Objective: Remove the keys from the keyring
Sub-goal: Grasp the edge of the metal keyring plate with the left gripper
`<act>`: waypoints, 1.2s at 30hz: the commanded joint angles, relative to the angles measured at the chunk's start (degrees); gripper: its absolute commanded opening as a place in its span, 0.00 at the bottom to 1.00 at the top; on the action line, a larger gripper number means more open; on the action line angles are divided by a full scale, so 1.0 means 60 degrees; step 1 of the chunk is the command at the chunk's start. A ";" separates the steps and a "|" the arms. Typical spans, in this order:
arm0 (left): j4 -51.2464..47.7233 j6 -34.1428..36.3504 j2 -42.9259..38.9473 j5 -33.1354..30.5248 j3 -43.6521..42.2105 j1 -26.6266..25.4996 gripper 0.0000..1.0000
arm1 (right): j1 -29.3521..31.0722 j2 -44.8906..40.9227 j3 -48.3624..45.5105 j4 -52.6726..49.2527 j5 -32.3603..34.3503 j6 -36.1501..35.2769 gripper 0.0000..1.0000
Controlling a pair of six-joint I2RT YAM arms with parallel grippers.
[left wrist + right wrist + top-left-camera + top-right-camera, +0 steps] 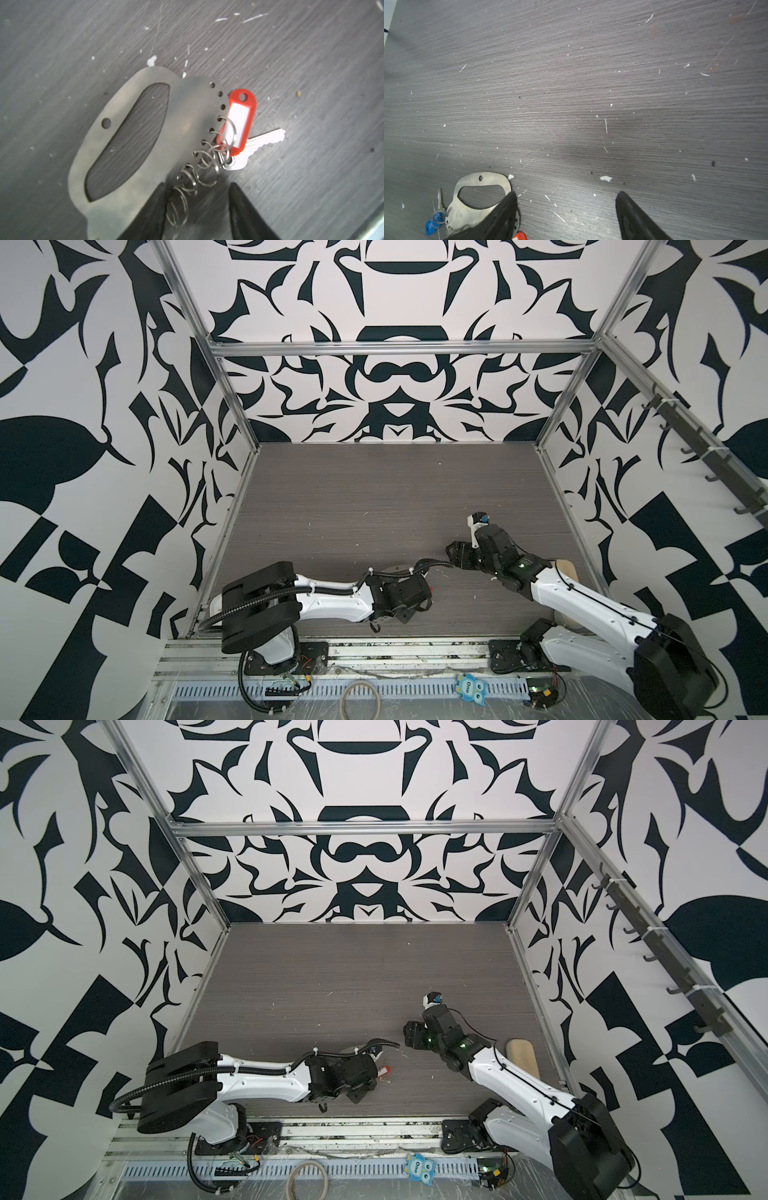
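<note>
The keyring (182,128) is a flat grey plate lying on the dark tabletop, with a row of small silver split rings (207,160) along one edge. A silver key (264,137) with a red tag (241,116) hangs from those rings. Another key with a blue tag (432,224) lies on the plate's other side. My left gripper (198,185) is open and straddles the end rings, with one finger (153,209) over the plate's edge. My right gripper (566,193) is open over bare table beside the plate (481,180). In both top views the left arm hides most of the keyring.
A tan wooden block (565,568) lies by the right arm. White scraps (606,178) dot the tabletop. A tan cord loop (359,697) and a blue owl sticker (469,689) sit on the front rail. Metal frame posts (232,497) edge the table.
</note>
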 commanded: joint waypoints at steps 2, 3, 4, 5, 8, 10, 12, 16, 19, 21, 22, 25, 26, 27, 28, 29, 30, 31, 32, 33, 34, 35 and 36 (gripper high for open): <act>0.0008 -0.0056 0.0245 -0.0214 0.0114 -0.0012 0.35 | 0.0019 -0.0220 0.0149 0.0111 -0.0002 0.0097 0.77; 0.0035 -0.0060 0.0220 -0.0236 0.0086 -0.0012 0.32 | 0.0016 -0.0220 0.0163 0.0118 -0.0021 0.0118 0.77; 0.0064 -0.0044 0.0193 -0.0238 0.0070 -0.0009 0.27 | 0.0017 -0.0234 0.0163 0.0118 -0.0040 0.0127 0.77; 0.0080 -0.0042 0.0171 -0.0267 0.0074 -0.0012 0.24 | 0.0019 -0.0234 0.0175 0.0118 -0.0068 0.0131 0.77; 0.0059 -0.0042 -0.0006 -0.0407 0.0036 -0.0010 0.13 | 0.0018 -0.0291 0.0199 0.0089 -0.0099 0.0157 0.77; 0.0015 -0.0042 -0.0192 -0.0468 0.0022 -0.0017 0.08 | 0.0012 -0.0349 0.0235 0.0074 -0.0168 0.0149 0.77; -0.0030 -0.0071 -0.0385 -0.0525 0.0003 -0.0017 0.02 | 0.0018 -0.0421 0.0243 0.0130 -0.0241 0.0145 0.78; -0.0109 -0.0100 -0.0852 -0.0596 -0.0047 -0.0018 0.00 | 0.0014 -0.0635 0.0126 0.0500 -0.0532 -0.0031 0.78; -0.0068 -0.0157 -0.1218 -0.0638 -0.0166 -0.0010 0.00 | 0.0018 -0.0854 -0.0013 0.0719 -0.0719 -0.0212 0.78; -0.0105 -0.0227 -0.1465 -0.0723 -0.0239 -0.0017 0.00 | 0.0016 -0.0935 -0.0013 0.0698 -0.0924 -0.0357 0.78; -0.0170 -0.0282 -0.1580 -0.0780 -0.0259 -0.0002 0.00 | 0.0019 -0.0938 -0.0012 0.0716 -0.1067 -0.0431 0.78; -0.0442 -0.0511 -0.1914 -0.0929 -0.0209 0.0004 0.00 | 0.0016 -0.0908 0.0005 0.0754 -0.1438 -0.0560 0.78; -0.0540 -0.0601 -0.2023 -0.0952 -0.0194 0.0007 0.00 | 0.0018 -0.0893 -0.0009 0.0816 -0.1549 -0.0573 0.78; -0.0639 -0.0676 -0.2164 -0.0935 -0.0174 0.0038 0.00 | 0.0019 -0.0903 -0.0042 0.0955 -0.1737 -0.0583 0.78; -0.0718 -0.0740 -0.2352 -0.0953 -0.0172 0.0063 0.00 | 0.0012 -0.0943 -0.0095 0.1165 -0.1991 -0.0601 0.78; -0.0795 -0.0788 -0.2519 -0.0992 -0.0160 0.0086 0.00 | 0.0019 -0.0973 -0.0155 0.1427 -0.2320 -0.0644 0.78; -0.0879 -0.0841 -0.2758 -0.1022 -0.0151 0.0111 0.00 | 0.0019 -0.1034 -0.0225 0.1701 -0.2712 -0.0676 0.78; -0.0952 -0.0883 -0.2858 -0.1036 -0.0173 0.0169 0.00 | 0.0018 -0.1075 -0.0262 0.1955 -0.3023 -0.0706 0.78; -0.1035 -0.0911 -0.3353 -0.1102 -0.0187 0.0206 0.00 | 0.0016 -0.1107 -0.0291 0.2114 -0.3238 -0.0709 0.78; -0.1125 -0.0933 -0.3554 -0.1168 -0.0177 0.0236 0.00 | 0.0019 -0.1132 -0.0288 0.2231 -0.3385 -0.0736 0.78; -0.1214 -0.0935 -0.3777 -0.1251 -0.0171 0.0258 0.00 | 0.0019 -0.1155 -0.0291 0.2390 -0.3552 -0.0744 0.78; -0.1313 -0.0950 -0.4000 -0.1382 -0.0152 0.0280 0.00 | 0.0018 -0.1196 -0.0302 0.2564 -0.3740 -0.0750 0.78; -0.1405 -0.0999 -0.4186 -0.1506 -0.0122 0.0298 0.00 | 0.0019 -0.1228 -0.0313 0.2728 -0.3874 -0.0740 0.78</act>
